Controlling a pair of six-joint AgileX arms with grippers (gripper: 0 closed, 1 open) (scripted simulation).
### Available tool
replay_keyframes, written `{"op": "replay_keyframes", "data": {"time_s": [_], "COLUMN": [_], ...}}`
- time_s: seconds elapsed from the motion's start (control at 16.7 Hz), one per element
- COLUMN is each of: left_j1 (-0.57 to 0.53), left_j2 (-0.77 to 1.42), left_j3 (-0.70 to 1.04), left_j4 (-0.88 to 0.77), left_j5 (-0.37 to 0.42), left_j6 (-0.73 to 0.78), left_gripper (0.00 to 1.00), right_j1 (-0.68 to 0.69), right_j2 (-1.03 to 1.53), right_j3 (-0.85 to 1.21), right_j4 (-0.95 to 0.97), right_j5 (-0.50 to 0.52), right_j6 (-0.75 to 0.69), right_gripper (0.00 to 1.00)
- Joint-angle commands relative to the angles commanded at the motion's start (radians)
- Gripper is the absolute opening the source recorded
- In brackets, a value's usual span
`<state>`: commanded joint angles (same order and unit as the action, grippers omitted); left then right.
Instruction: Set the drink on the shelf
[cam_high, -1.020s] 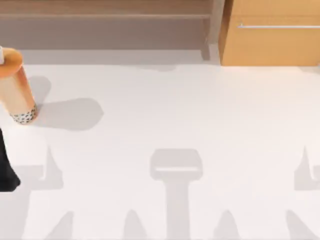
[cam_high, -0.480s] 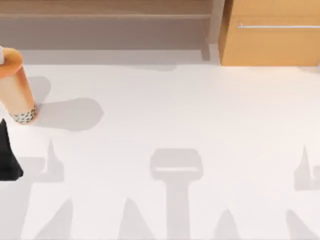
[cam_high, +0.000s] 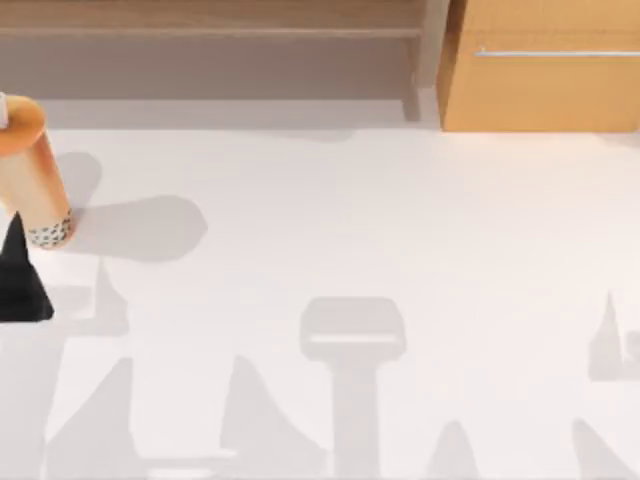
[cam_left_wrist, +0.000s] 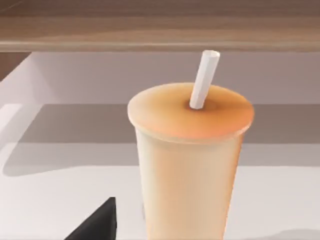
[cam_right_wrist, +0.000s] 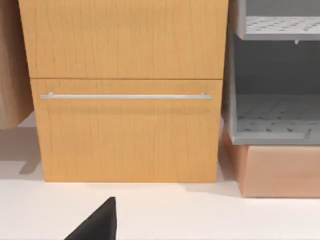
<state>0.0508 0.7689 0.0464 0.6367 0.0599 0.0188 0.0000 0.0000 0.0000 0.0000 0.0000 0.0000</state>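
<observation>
Drink (cam_high: 28, 170) stands upright at the counter's (cam_high: 400, 220) far left edge: orange domed lid, white straw (cam_left_wrist: 204, 80) pointing up, pale tan body, speckled pearls below. Left claw (cam_high: 20, 280) is just beside it.

drink (cam_high: 30, 170) cut off by the top view's left edge, part of the orange lid out of frame; in the left wrist view cut off below, pearls at the base unseen. left end effector (cam_high: 20, 280) reduced to a dark wedge at the top view's left edge, just beside the drink's base, finger spread impossible to tell. a single dark finger (cam_left_wrist: 95, 227) clipped by the left wrist picture's lower edge. shelf (cam_high: 210, 20) cropped along the top and left. cabinet (cam_high: 545, 65) cropped at top and right. right end effector (cam_right_wrist: 95, 225) likewise a lone dark wedge, cut off below.
</observation>
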Motion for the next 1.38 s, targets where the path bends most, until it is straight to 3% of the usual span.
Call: {"op": "replay_keyframes", "data": {"time_s": [0.96,1.38], "left_j1": [0.058,0.06], "left_j2": [0.919,1.029], "left_j3": [0.079,0.099], "left_j4": [0.798,0.915], "left_j5": [0.077,0.095], "left_j6": [0.0,0.0], "left_gripper": [1.0,1.0], "right_j1": [0.0,0.0], "right_j2": [0.0,0.0], "right_j3": [0.0,0.0], "right_j4": [0.0,0.0], "right_j5": [0.0,0.0], "right_j6": [0.0,0.0], "right_gripper": [1.0,1.0]}}
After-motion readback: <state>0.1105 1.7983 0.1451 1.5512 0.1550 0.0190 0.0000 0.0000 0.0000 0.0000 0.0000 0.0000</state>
